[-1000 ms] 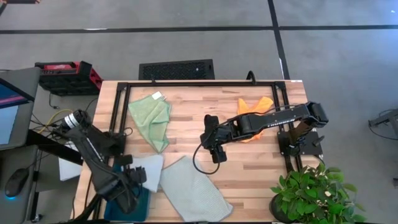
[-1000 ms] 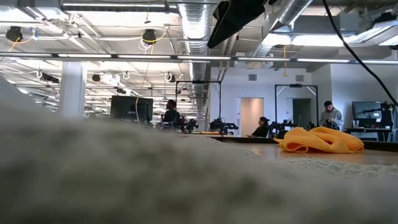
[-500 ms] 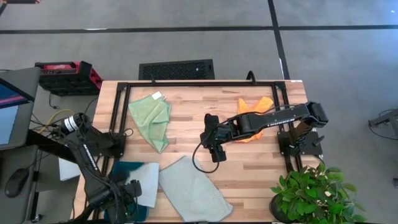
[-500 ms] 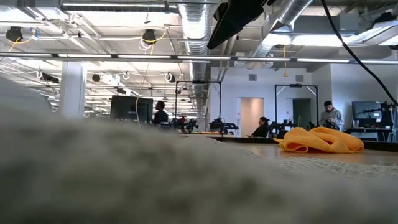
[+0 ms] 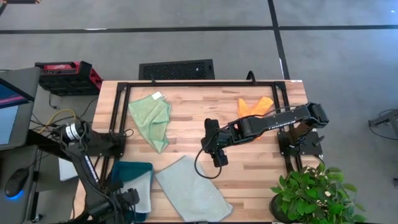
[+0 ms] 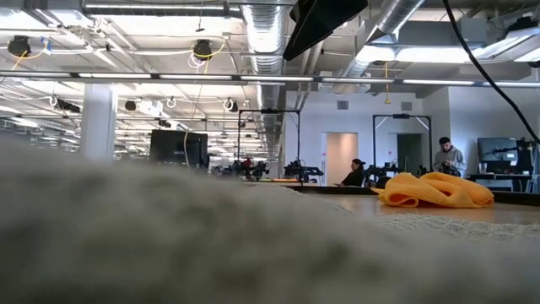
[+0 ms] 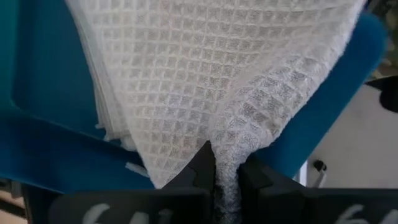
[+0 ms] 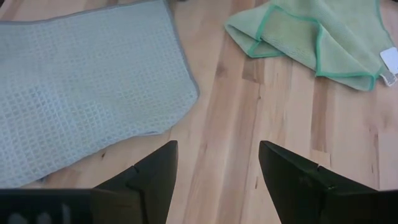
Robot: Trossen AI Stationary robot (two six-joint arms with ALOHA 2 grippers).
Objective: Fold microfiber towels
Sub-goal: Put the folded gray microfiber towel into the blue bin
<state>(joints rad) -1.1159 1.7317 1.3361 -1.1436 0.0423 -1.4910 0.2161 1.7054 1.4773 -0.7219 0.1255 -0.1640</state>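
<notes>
High view, bench (image 5: 186, 134): wooden top, framed by a dark rail, at the middle of the frame.
High view, green towel (image 5: 151, 119): lay crumpled at the upper left of the bench, small white tag at its top edge.
High view, orange towel (image 5: 254, 106): bunched at the upper right of the bench, partly under the right arm.
High view, spread grey-blue towel (image 5: 189, 196): lay flat at the lower middle of the bench.
High view, teal bin (image 5: 127, 171): stood at the lower left corner, just beside the spread towel.
High view, folded grey-blue towel (image 5: 140, 191): lay over the bin's lower right part.
High view, left gripper (image 5: 129, 200): at the lower left of the frame, at the folded towel's lower edge.
High view, right gripper (image 5: 216, 159): hovered over bare wood at the centre of the bench, between the spread towel and the orange towel.
Low view: pale blurred cloth filled the lower half; the orange towel (image 6: 436, 190) sat at right on the bench; people stood in the room behind.
Left wrist view: jaws together, clamped on a corner of the folded grey-blue towel (image 7: 217, 81), which draped over the teal bin (image 7: 50, 81).
Right wrist view: jaws apart, nothing between them; spread grey-blue towel (image 8: 81, 81) at upper left, green towel (image 8: 314, 34) at upper right.
</notes>
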